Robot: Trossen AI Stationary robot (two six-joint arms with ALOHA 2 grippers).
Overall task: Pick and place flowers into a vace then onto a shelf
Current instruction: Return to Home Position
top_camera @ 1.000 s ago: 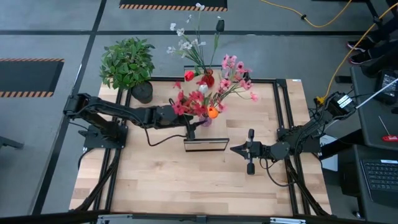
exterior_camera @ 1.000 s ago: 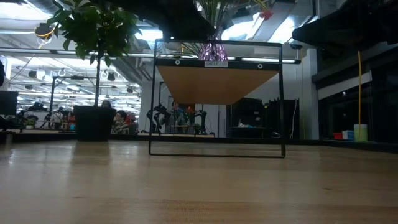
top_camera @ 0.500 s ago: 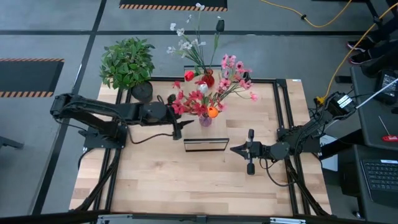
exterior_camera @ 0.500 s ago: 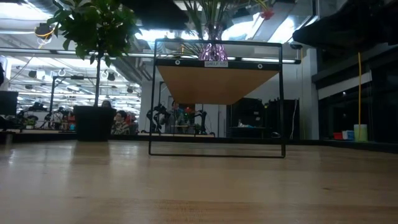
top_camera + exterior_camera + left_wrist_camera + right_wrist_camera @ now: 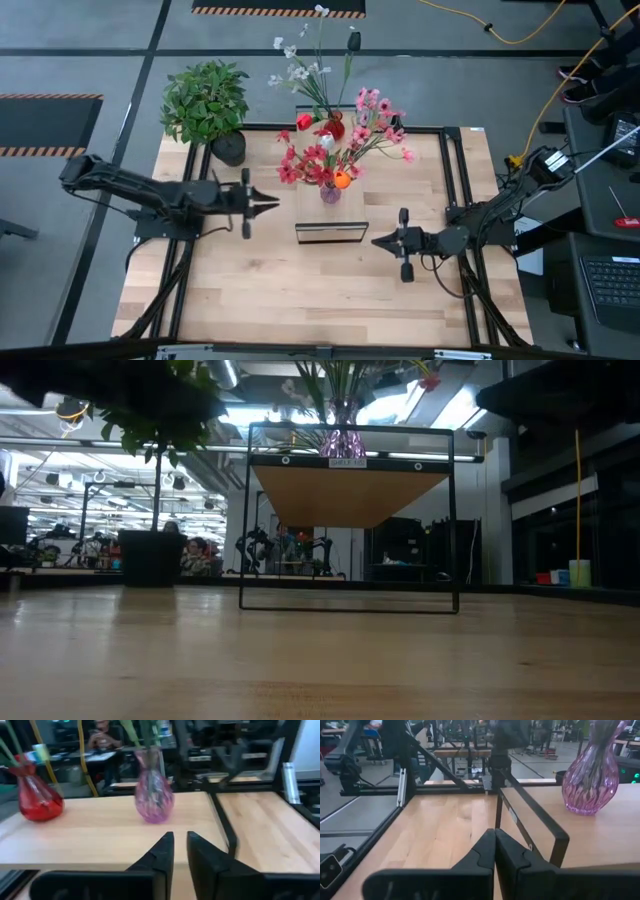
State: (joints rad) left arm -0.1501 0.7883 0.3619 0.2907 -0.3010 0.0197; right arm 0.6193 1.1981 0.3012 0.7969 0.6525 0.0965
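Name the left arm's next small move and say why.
Probably draw the left pincer toward its base and park it: it hangs empty, apart from the shelf, where the violet vase and red vase stand with flowers in them. The right pincer rests shut.

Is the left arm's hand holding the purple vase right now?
No, the left hand is empty and well clear of the purple vase, which stands on the shelf.
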